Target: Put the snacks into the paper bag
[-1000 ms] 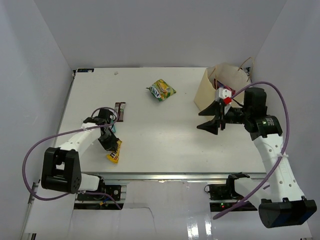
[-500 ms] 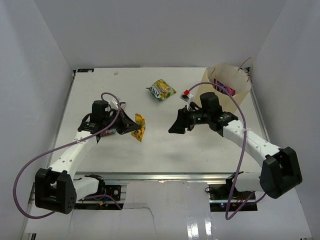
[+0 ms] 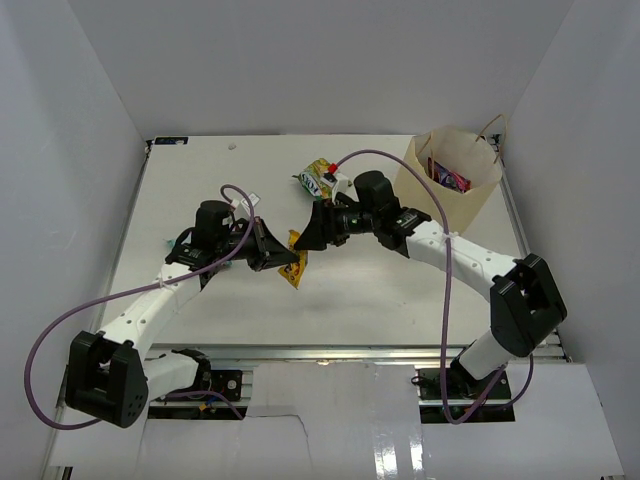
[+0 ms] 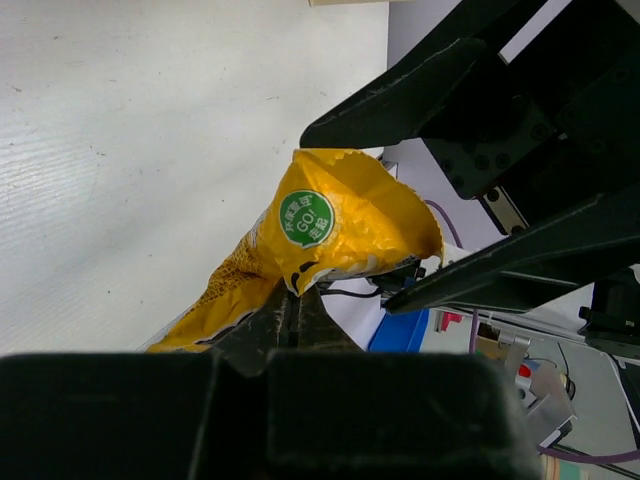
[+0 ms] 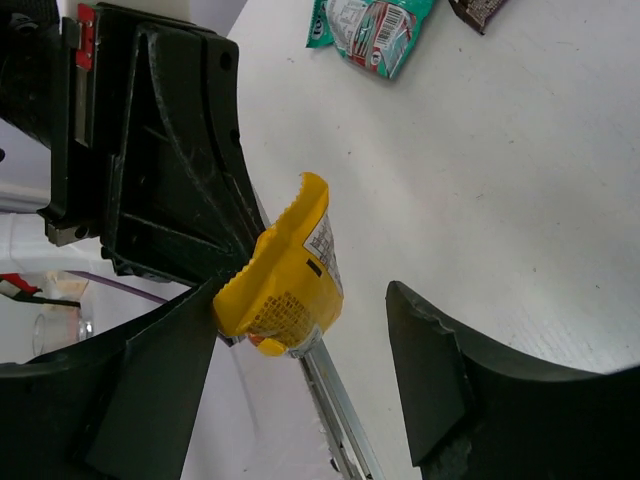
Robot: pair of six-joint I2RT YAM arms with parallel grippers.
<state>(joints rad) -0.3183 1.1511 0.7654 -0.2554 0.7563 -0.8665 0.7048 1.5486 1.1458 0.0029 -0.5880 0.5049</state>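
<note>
My left gripper [image 3: 283,261] is shut on a yellow snack packet [image 3: 294,267] and holds it above the middle of the table. In the left wrist view the packet [image 4: 330,225] sticks out beyond the closed jaws [image 4: 297,300]. My right gripper [image 3: 308,236] is open and faces the left one. In the right wrist view its fingers stand on either side of the packet [image 5: 290,270] without touching it. The tan paper bag [image 3: 470,190] stands upright at the back right with a red-pink packet [image 3: 449,178] inside. A green-yellow packet [image 3: 314,180] lies behind the right arm, partly hidden.
A teal packet [image 5: 372,28] and a dark packet [image 5: 478,10] lie on the table behind the left gripper, seen in the right wrist view. White walls close the table on three sides. The table's front rail [image 3: 330,352] runs by the arm bases.
The left gripper has lifted the yellow packet from the front left and carried it right to the centre. The right gripper has swung from the bag leftward to meet it.
</note>
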